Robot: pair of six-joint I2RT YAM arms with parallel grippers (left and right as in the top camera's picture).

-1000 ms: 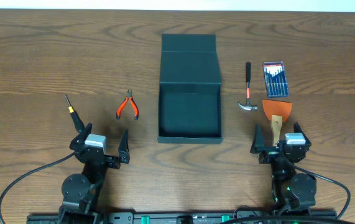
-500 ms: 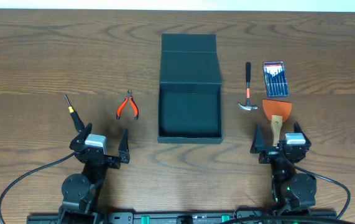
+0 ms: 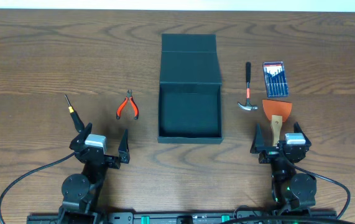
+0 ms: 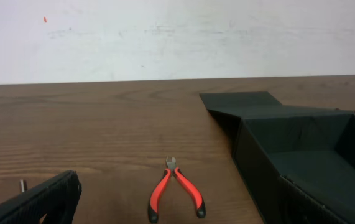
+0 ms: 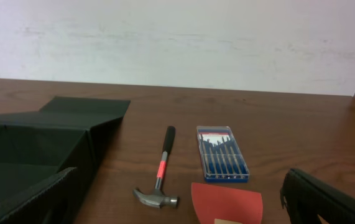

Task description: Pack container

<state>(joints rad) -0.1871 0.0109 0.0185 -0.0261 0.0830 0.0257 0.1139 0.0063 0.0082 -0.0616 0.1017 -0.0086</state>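
The dark teal container (image 3: 189,112) stands open in the middle of the table, its flap lid (image 3: 189,59) laid back away from me. It also shows in the left wrist view (image 4: 301,155) and the right wrist view (image 5: 34,149). Red-handled pliers (image 3: 127,105) (image 4: 175,193) lie left of it. A hammer (image 3: 247,88) (image 5: 159,177), a blue case of small screwdrivers (image 3: 275,79) (image 5: 222,154) and an orange scraper (image 3: 276,114) (image 5: 227,202) lie right of it. My left gripper (image 3: 104,144) is open and empty near the front edge. My right gripper (image 3: 279,143) is open and empty, just in front of the scraper.
A thin yellow-and-black screwdriver (image 3: 72,112) lies at the far left, just beyond the left gripper. A white wall rises behind the table's far edge (image 4: 165,37).
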